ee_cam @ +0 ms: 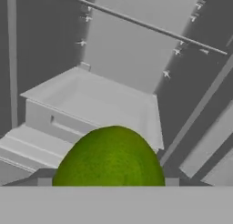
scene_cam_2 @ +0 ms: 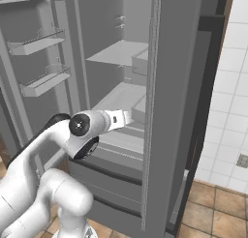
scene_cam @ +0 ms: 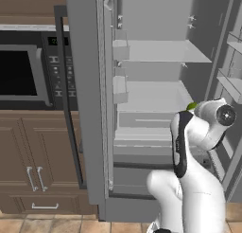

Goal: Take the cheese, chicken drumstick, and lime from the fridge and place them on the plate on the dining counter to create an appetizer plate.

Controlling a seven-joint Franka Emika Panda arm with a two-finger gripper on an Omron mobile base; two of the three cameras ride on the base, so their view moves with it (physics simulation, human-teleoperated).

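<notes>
Hand view puts the lime (ee_cam: 109,157) right between the wide-spread fingers of the gripper (ee_cam: 109,182), apparently gripped; ease it straight out of the fridge (scene_cam: 163,90), level.

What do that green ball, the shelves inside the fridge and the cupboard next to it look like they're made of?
The lime looks like real fruit: a dull, finely pebbled yellow-green rind. The fridge shelves seem to be smooth pale grey plastic, matte and without reflections, though painted metal is possible. The cabinet doors look like brown wood with raised panels and shiny metal handles.
</notes>
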